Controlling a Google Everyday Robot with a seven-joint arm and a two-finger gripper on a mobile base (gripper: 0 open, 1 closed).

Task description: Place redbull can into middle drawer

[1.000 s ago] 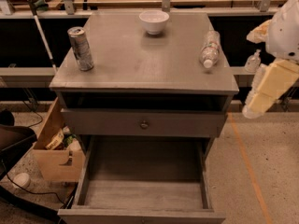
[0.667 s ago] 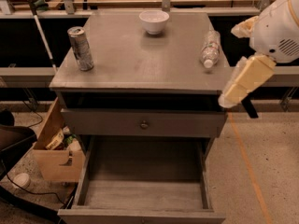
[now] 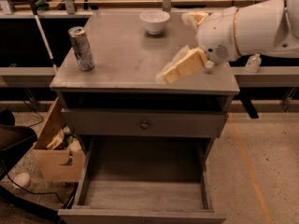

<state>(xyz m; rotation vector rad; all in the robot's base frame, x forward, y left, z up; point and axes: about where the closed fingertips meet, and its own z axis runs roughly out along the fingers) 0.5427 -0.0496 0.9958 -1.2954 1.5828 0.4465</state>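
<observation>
Now logging can [image 3: 81,48] upright at far left of bench [image 3: 126,64], well apart from claw [image 3: 180,68]. Placing claw above right-middle of bench, at left end of white arm casing, carrying nothing. Claw is set wide open. Noting drawer [image 3: 145,195] open at near bottom of scene, plank floor bare. Above it, shut front with knob [image 3: 145,123], not the target. Noting bowl [image 3: 154,21] at far middle of bench, apart from can.

Judging handling of can:
- thin metal wall: stiff if full, easily dented if empty. Cannot tell which.
- probably light either way.
- smooth round side, likely slippery.
- tall and slim, so apt to tip on any sideways knock.

Suggested hold: across body from the side, about mid-height or slightly above. Squeeze moderately, enough to beat slip but not enough to crease wall. Avoid rim and pull-tab top.

Carry upright. Lower into drawer until base meets floor before letting go, else likely to topple. Mind drawer walls and knobbed front on descent.
</observation>
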